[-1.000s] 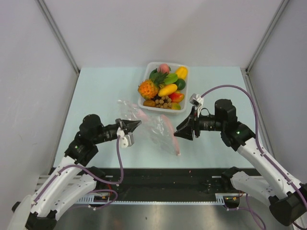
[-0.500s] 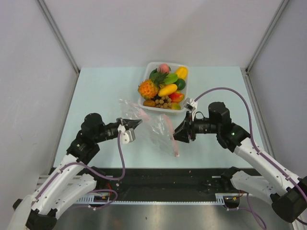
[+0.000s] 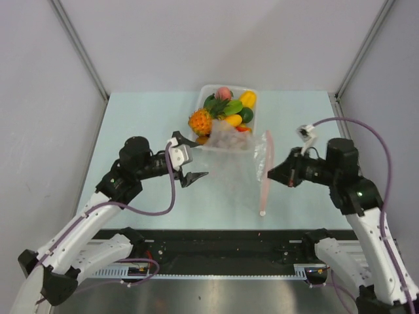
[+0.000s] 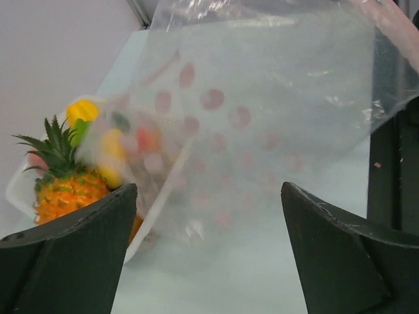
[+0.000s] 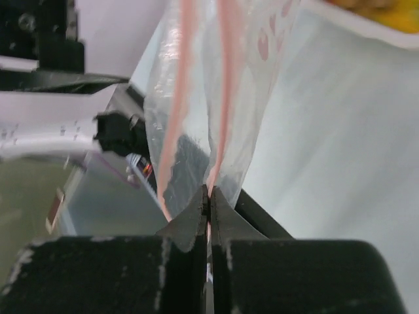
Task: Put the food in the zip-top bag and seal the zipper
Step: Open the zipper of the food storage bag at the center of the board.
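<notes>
The left gripper (image 3: 190,159) has let go of the zip-top bag (image 3: 237,157) and now stands wide and empty, the film just beyond its fingers. The right gripper (image 3: 270,175) has clamped onto the zipper (image 3: 264,190) (apparently one lip only; the wrist view is tight) and carried the bag right of the table (image 3: 144,124) centre. The mouth needs regripping before loading. The food (image 3: 226,111) remains in the tray (image 3: 226,86) at the far edge.
</notes>
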Robot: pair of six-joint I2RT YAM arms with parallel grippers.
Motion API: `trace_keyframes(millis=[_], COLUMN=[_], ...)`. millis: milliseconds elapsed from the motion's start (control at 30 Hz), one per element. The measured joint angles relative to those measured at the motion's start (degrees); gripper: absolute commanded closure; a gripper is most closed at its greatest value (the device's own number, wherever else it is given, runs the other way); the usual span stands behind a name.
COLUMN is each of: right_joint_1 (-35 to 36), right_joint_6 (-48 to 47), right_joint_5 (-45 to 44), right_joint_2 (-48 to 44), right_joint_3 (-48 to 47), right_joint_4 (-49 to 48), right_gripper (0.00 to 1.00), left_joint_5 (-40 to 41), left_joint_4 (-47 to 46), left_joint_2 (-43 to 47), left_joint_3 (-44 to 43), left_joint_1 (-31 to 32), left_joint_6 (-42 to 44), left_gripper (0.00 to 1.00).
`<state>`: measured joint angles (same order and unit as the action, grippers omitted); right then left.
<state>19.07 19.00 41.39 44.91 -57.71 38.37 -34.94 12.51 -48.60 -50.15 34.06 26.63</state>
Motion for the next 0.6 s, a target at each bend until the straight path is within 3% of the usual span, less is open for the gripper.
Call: trace_keyframes(millis=[167,333,467,600], right_joint_1=[-14.4,-24.3,-28.0,-29.4], right_joint_6=[2.4,3.3,3.9,4.2], right_joint_5=[-6.2,-16.5,-23.2,-24.3], right_joint_2=[-6.8,-4.7,-1.7,1.1], right_joint_3=[-7.8,-20.6,-28.9,-27.5], right_joint_4=[17.3,30.3,33.4,33.0], right_gripper=[1.0,1.0,1.0,1.0], left_joint_5=[0.8,2.8,6.8,10.2], left_joint_4=[0.6,0.5,0.1,0.3], left_joint_2=[-7.8,-14.4,-18.6,-24.3], left_joint_3=[-7.1,-12.4,-16.2,-22.9], left_joint_1=[2.1,4.8,6.6,9.7], left_joint_6=[-7.9,-13.0,-17.0,-21.9], left_gripper=[0.04,0.06,0.08,0.08])
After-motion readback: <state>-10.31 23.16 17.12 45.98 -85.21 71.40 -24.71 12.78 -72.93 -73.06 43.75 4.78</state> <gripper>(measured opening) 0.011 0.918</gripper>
